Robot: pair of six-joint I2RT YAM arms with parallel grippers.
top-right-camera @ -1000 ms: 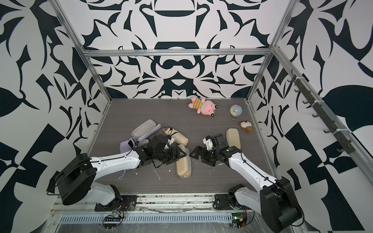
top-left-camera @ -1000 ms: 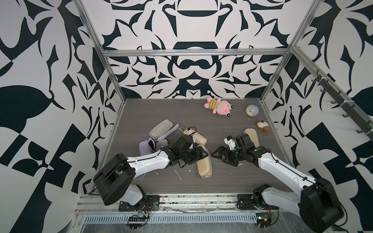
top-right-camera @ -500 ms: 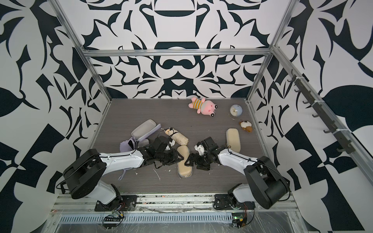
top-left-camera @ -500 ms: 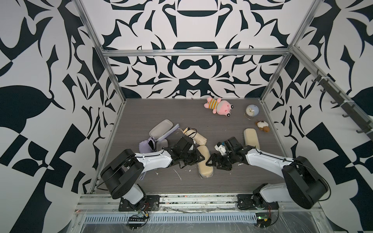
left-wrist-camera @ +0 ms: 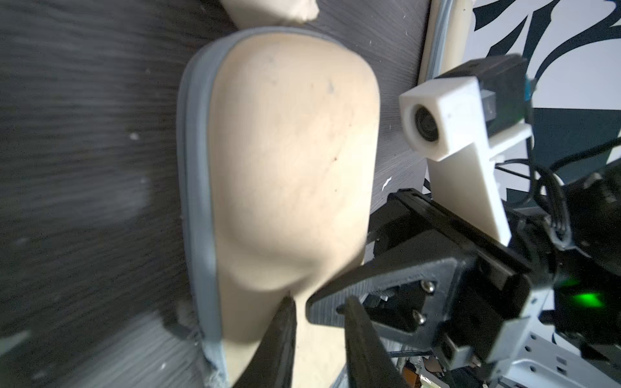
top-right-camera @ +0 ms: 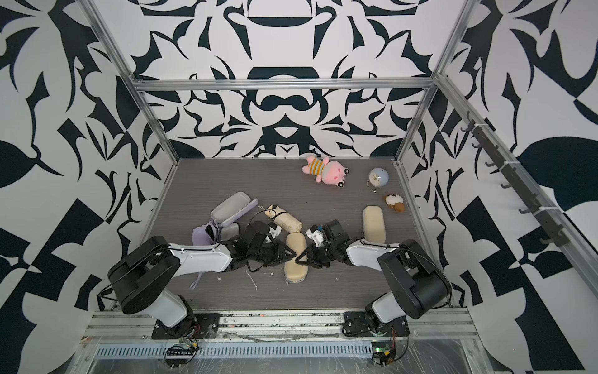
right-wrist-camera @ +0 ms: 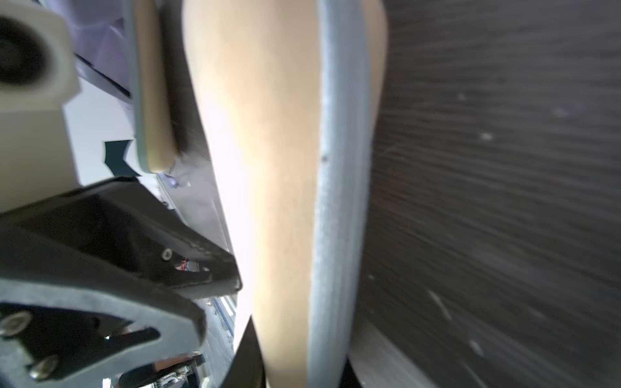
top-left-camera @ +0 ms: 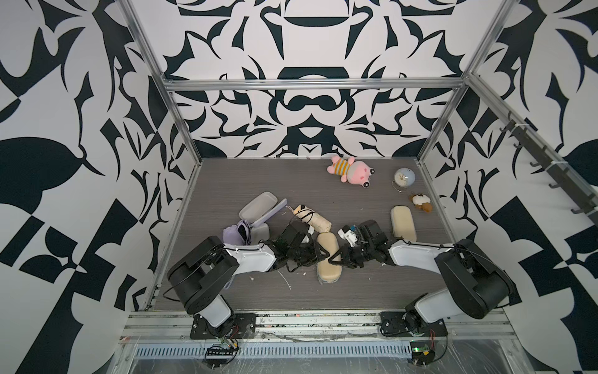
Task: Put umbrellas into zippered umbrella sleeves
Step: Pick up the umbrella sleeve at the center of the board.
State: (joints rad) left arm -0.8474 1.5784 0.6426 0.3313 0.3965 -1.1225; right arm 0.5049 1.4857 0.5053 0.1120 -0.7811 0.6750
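Roughly halfway, we judge: the middle case (top-left-camera: 327, 260) and a second case (top-left-camera: 403, 221) lie shut, a cream umbrella (top-left-camera: 316, 221) and a lavender umbrella (top-left-camera: 233, 231) lie loose by an open case (top-left-camera: 257, 209); our right gripper (top-left-camera: 334, 259) seems pinched on the middle case's edge, the left gripper (top-left-camera: 319, 254) we cannot tell.

No text, label, brand, number or sign can be read in any view. A dial is shown on the small round clock (top-left-camera: 404, 177) at the far right in both top views, but its markings are too small to be made out.
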